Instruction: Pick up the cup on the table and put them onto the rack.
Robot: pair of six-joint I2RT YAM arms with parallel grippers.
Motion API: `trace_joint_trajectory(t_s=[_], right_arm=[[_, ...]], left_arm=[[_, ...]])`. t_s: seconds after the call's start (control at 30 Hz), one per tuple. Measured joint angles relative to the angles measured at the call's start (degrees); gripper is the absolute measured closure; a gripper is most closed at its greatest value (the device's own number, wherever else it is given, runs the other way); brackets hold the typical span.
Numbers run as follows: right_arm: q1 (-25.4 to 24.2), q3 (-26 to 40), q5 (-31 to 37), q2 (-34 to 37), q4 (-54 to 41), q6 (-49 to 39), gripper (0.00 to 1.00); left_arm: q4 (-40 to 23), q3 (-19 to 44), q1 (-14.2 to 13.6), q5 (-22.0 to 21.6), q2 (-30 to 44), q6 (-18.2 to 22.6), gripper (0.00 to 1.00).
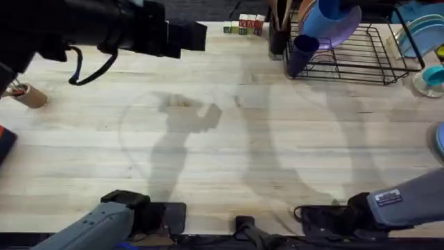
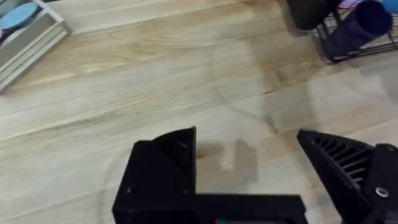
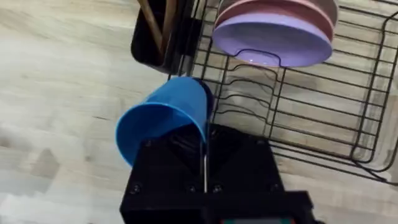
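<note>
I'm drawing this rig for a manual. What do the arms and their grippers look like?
Both arms have grey links on black bases. The right arm carries a small white label. The left gripper has black fingers, ribbed on the inner faces. The right gripper is black too, with small screws on its body.

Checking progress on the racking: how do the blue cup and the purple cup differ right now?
The blue cup is bright, the purple cup dark. The blue cup is gripped by the right tool beside the rack; the purple cup leans at the rack's corner, ungripped. Both are similar small tumblers.
</note>
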Motion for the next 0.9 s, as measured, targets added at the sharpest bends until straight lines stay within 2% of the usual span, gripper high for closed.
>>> trace_joint_trajectory(t_s=[0.17, 0.9], right_arm=[[-0.1, 0.0, 0.0, 0.1, 1.2, 0.0, 0.971], [-0.1, 0.0, 0.0, 4.6, -0.7, 0.0, 0.97]], left_arm=[[0.0, 0.0, -1.1, 0.3, 0.0, 0.0, 0.007], [0.0, 0.0, -1.1, 0.4, 0.0, 0.0, 0.007]])
